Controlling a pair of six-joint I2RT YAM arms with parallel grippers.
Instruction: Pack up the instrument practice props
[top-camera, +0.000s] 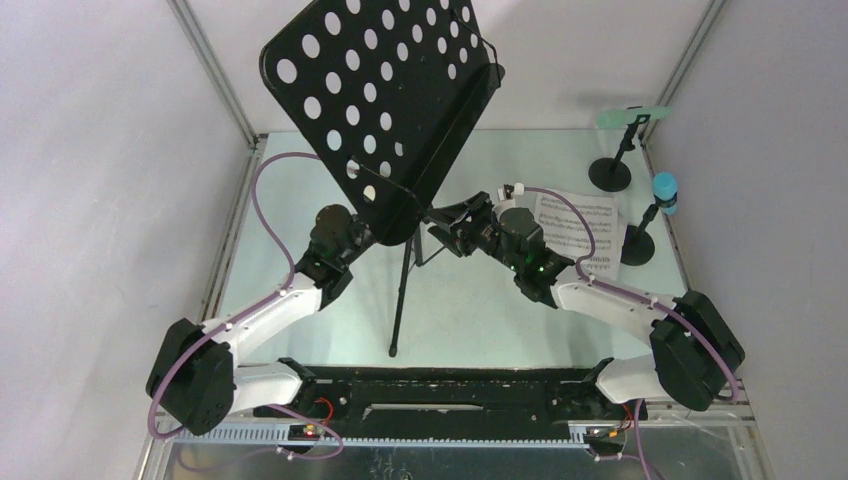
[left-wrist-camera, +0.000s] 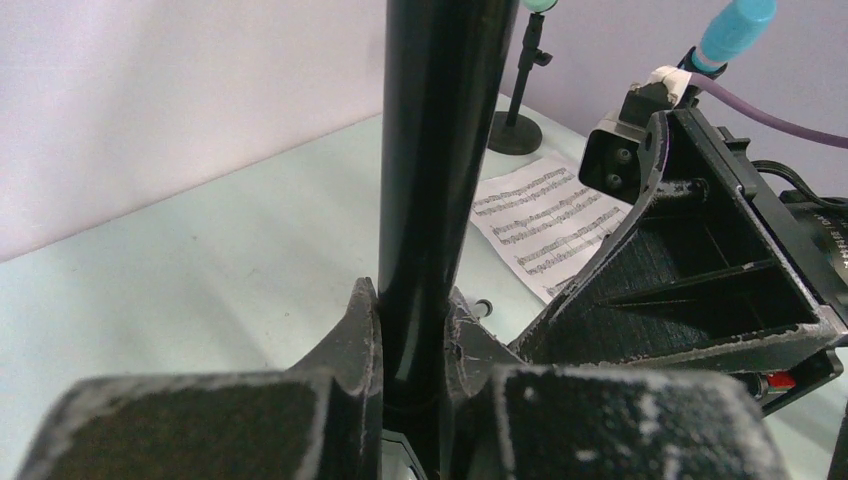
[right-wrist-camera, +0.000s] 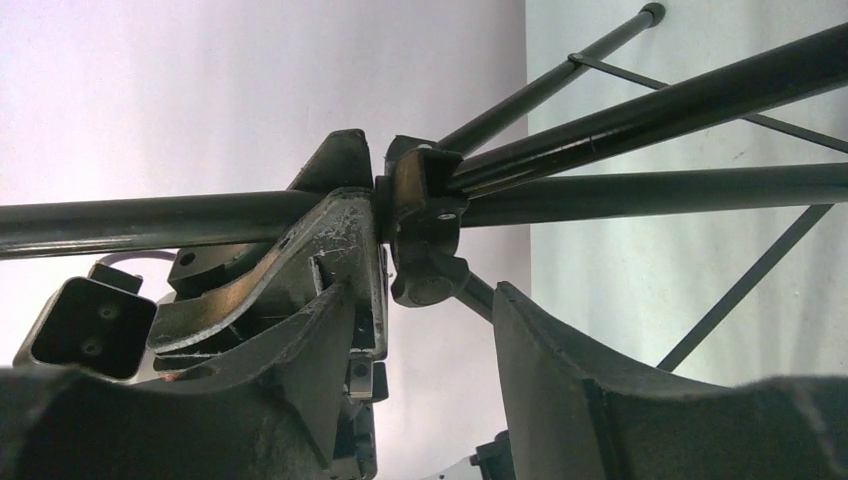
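Found the left gripper (left-wrist-camera: 413, 320) closed tight on the upright pole (left-wrist-camera: 430, 150) of the black music rack (top-camera: 385, 90), gripping just above the tripod hub from the pole's 9 o'clock side. Noted the rack near the centre of the table (top-camera: 480, 320), legs spread, perforated desk tilted toward 12 o'clock, nothing folded yet. Found the right gripper (right-wrist-camera: 425, 300) at 3 o'clock of the pole, jaws partly apart and holding nothing, the hub collar (right-wrist-camera: 420, 235) just above the gap; could not tell contact. Logged the sheet-music pages (top-camera: 575, 225) flat on the table at 3 o'clock of the rack, partly under the right arm (top-camera: 600, 295); the mint-green microphone (top-camera: 632, 117) on its black holder (top-camera: 610, 175) at 1 o'clock; the blue microphone (top-camera: 665, 193) on the second black holder (top-camera: 637, 245) at 2 o'clock, both upright and well apart from the grippers. Judged the hazards thus: slipping of the smooth pole through a single grip, tipping the top-heavy desk toward 12 o'clock; jamming of the leg struts from a closure off the collar; sweeping of the pages or the second black holder by the right arm. Read printed music staves on the pages; made out no title, brand or label anywhere.
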